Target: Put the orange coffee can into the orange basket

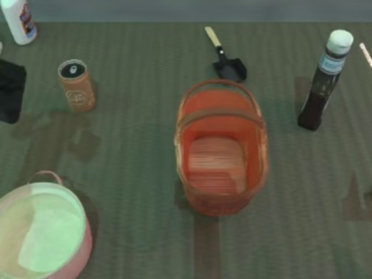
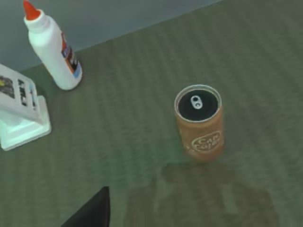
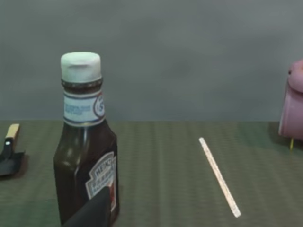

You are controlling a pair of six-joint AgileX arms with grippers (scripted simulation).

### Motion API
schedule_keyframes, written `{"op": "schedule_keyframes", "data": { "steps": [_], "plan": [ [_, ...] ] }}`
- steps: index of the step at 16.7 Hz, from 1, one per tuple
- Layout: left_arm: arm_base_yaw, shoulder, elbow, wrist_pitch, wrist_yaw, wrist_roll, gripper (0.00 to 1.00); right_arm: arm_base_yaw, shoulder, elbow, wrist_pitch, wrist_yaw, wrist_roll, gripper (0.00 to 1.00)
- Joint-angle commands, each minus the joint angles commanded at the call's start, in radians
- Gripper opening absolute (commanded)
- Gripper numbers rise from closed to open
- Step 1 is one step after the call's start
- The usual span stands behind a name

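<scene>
The orange coffee can stands upright at the back left of the table, dark top up; the left wrist view shows it too, with its pale printed design. The orange basket sits mid-table with its hoop handle across it and nothing inside. My left gripper hovers at the left edge, left of the can and apart from it, open; one dark finger shows. My right gripper is outside the top view, open; one finger shows before the dark bottle.
A white glue bottle stands back left, with a white box near it. A small black shovel lies behind the basket. The dark white-capped bottle stands back right beside a white stick. A pink tub fills the front left.
</scene>
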Motion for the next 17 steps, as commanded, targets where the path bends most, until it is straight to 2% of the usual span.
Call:
{"op": "schedule_keyframes", "data": {
  "steps": [10,17],
  "plan": [
    [-0.016,1.022,1.010,-0.583,0.002,0.270,1.00,0.000,0.000,0.000,0.000,0.000,0.000,1.00],
    [-0.021,1.519,1.499,-0.868,-0.002,0.402,1.00,0.000,0.000,0.000,0.000,0.000,0.000,1.00]
  ]
}}
